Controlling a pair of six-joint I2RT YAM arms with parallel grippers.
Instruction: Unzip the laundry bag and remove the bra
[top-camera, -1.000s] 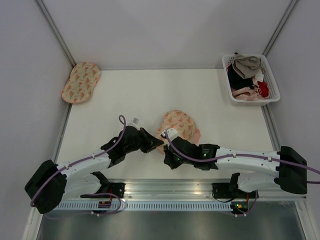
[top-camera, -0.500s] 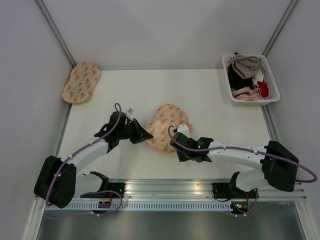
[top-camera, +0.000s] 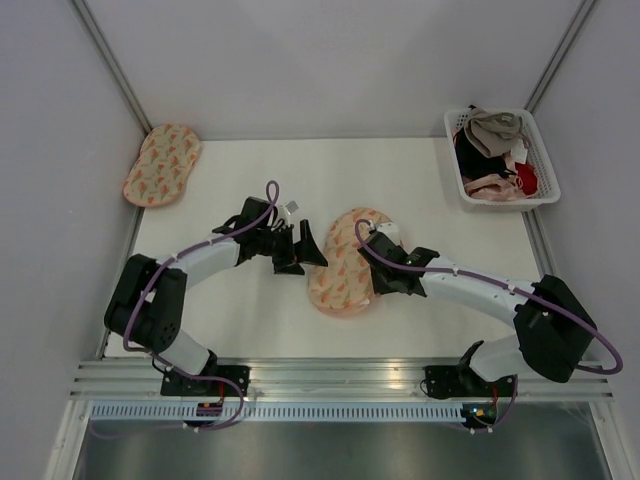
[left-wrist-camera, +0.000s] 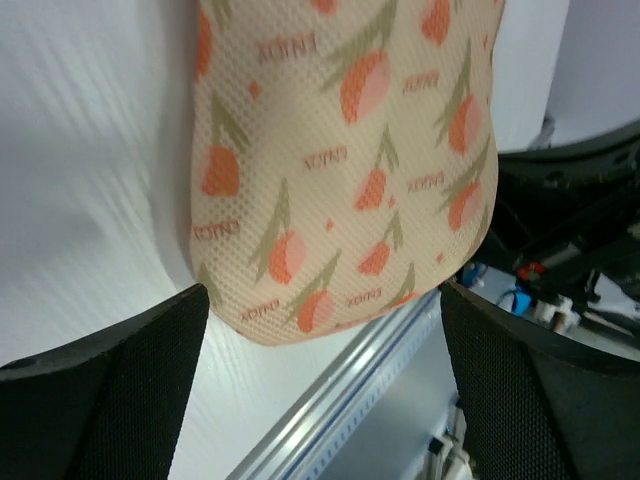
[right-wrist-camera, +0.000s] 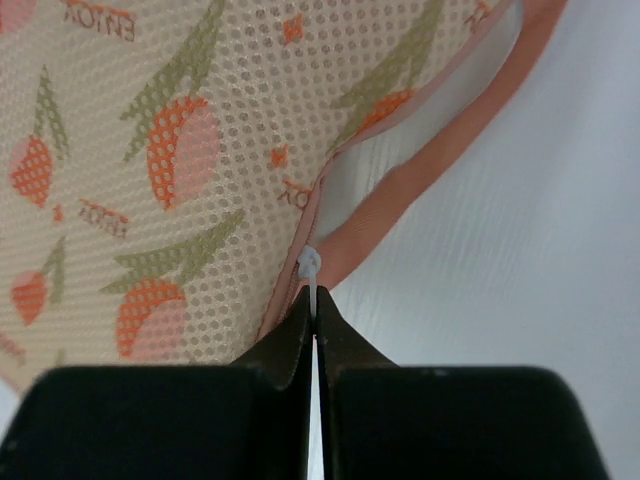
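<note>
Mid-table, laundry bag (top-camera: 343, 268): oval mesh pouch, cream-peach with orange-red fruit and green leaves, lying flat with its long axis from 1 to 7 o'clock.
Zip edge (right-wrist-camera: 425, 165): pink band along the bag's rim; a short stretch stands away from the mesh, leaving a gap.
Right gripper (top-camera: 377, 275): at the bag's 3 o'clock edge, fingers pressed together on the small white zip pull (right-wrist-camera: 311, 268).
Left gripper (top-camera: 310, 250): at the bag's 9 o'clock side, fingers spread wide; I cannot tell whether they touch the cloth.
Since half a second ago: both arms reach farther out over the table (top-camera: 250, 190), and the bag has slid toward 3 o'clock.
Right wrist view: only here do the clamped pull and the parted zip edge show; from above they are hidden.
Left wrist view: the bag's rounded end (left-wrist-camera: 340, 170) sits between the two dark fingers (left-wrist-camera: 110, 385).
Second pouch (top-camera: 162, 165): same print, at the table's 10 o'clock corner.
Basket (top-camera: 545, 200): white plastic, at 2 o'clock, heaped with mixed clothes (top-camera: 493, 135).
</note>
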